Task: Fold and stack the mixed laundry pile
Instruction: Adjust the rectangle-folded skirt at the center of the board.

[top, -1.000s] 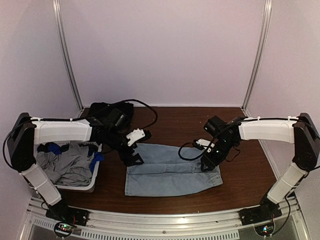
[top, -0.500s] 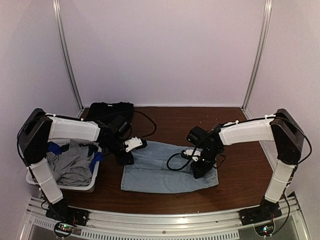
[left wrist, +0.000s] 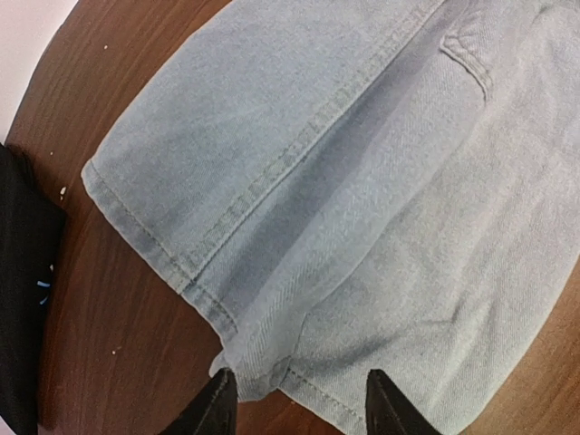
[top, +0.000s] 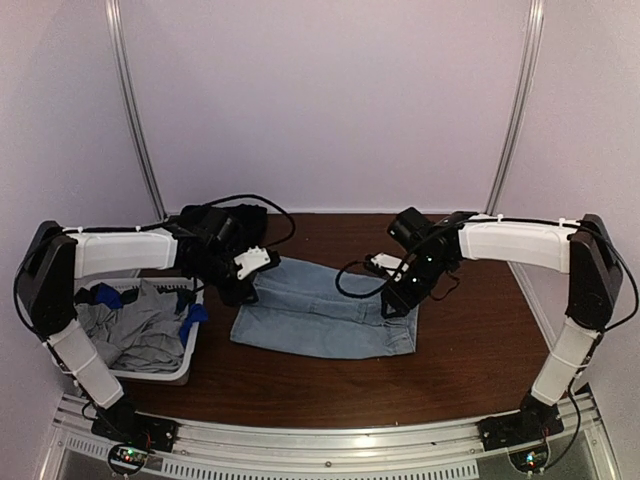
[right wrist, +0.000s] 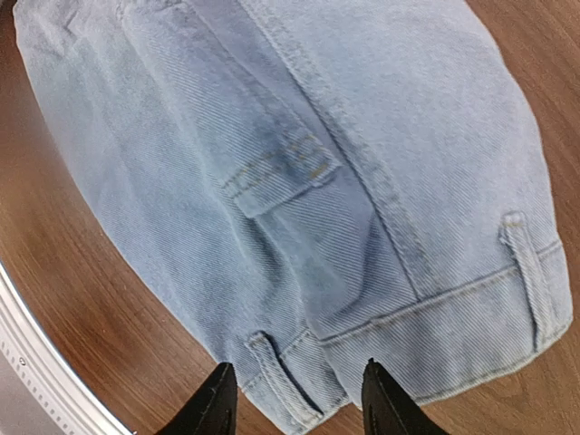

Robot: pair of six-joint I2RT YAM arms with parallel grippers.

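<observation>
Black shirt (top: 192, 216) half behind left arm (top: 120, 252)

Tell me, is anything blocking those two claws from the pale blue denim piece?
Nothing visible does. The left gripper and the right gripper each hover above an edge of the denim piece with their fingers part open.

The black shirt (top: 195, 215) is half hidden behind the left arm (top: 120, 252); the denim piece (left wrist: 362, 181) is cut off in both wrist views.
</observation>
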